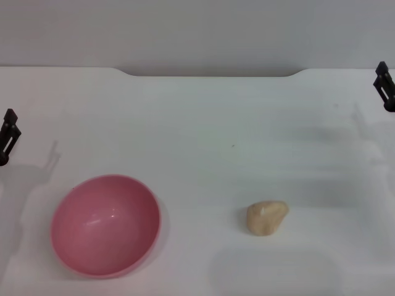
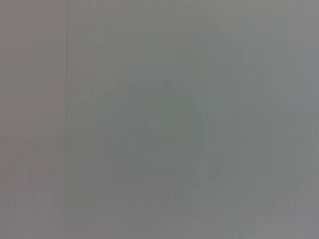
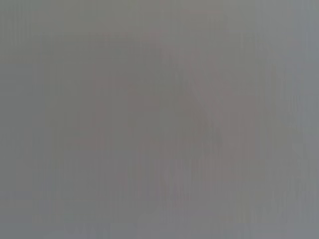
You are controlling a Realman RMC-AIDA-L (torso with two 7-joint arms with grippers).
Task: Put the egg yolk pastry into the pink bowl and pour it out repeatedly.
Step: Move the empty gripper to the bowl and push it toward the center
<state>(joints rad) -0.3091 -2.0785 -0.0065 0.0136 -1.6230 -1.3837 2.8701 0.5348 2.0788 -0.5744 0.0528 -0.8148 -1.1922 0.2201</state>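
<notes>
Two task things are seen on the white bench (image 1: 203, 123): the pink bowl (image 1: 105, 224), standing upright and empty, and the egg yolk pastry (image 1: 267, 217), lying on the bare bench well apart from the bowl, on the side toward the right gripper (image 1: 385, 86). The pastry is judged to be light, soft and doughy, easily dented or crumbled, so a gentle squeeze across its lumpy middle is called for; its matte skin is unlikely to slip. The bowl is judged to be light, stiff and glossy, hence slippery, and is best taken by its rim for pouring. Only a dark tip of each gripper is caught at the edges of the head view, the left gripper (image 1: 8, 134) beyond the bowl on its far side from the pastry, and whether the jaws of either are apart or together cannot be told. Nothing is made out in either wrist view beyond a blank grey field.
</notes>
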